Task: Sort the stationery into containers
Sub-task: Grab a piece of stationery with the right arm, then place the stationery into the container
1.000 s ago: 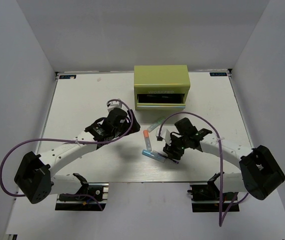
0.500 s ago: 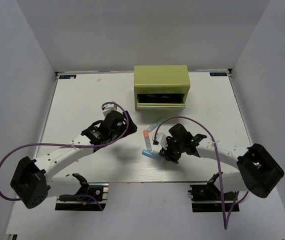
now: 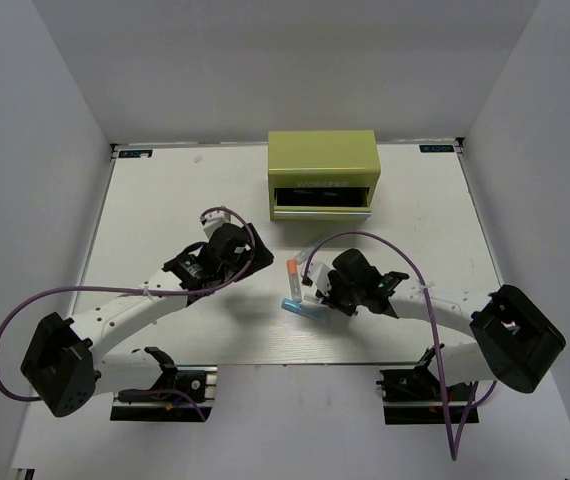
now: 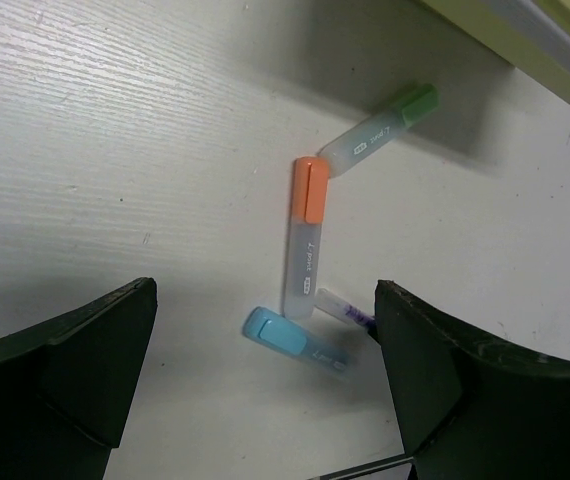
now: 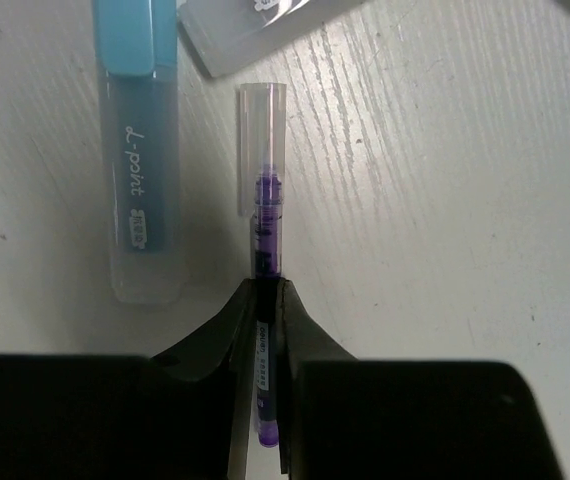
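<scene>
While right gripper (image 5: 268, 292) pinches slim purple pen (image 5: 267, 205), clear-capped, seemingly smooth plastic.

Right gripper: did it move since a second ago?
Yes. In the top view the right gripper slid left, from below the right half of the green toolbox to below its middle, nearer the orange-capped highlighter.

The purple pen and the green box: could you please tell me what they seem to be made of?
The purple pen looks like plastic: its clear, glossy cap shows the tip inside. The green box may be painted metal, matte with crisp edges, but that stays uncertain.
</scene>
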You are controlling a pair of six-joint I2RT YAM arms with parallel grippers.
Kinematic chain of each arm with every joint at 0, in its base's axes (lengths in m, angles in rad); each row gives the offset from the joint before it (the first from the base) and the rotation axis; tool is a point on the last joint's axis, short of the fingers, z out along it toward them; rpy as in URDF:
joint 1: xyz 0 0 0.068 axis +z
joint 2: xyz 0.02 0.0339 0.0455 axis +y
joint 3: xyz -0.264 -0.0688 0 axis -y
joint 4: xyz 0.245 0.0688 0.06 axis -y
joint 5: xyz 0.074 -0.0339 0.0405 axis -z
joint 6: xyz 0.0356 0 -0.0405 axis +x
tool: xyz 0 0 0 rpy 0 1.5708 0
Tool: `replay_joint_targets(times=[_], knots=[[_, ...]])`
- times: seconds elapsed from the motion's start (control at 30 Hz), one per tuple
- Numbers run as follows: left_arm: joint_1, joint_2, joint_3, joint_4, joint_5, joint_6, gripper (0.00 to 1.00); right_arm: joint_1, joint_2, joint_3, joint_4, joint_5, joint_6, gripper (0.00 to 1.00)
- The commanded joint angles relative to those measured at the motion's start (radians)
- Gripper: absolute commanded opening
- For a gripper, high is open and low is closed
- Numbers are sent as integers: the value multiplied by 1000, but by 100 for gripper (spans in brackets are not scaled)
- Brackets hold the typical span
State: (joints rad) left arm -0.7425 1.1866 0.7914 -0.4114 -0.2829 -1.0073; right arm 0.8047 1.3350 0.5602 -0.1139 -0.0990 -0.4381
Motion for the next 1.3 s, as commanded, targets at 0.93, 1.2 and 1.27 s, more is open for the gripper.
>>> replay_joint_targets(times=[0.93, 1.2, 1.27], knots=[[0, 220, 49, 49, 202, 93, 97, -199, 159, 697, -73, 24, -514, 0], [0, 231, 68, 59, 211, 121, 97, -262, 276, 768, -118, -41, -570, 25], [0, 240, 78, 59, 211, 130, 97, -275, 294, 794, -144, -57, -553, 38]])
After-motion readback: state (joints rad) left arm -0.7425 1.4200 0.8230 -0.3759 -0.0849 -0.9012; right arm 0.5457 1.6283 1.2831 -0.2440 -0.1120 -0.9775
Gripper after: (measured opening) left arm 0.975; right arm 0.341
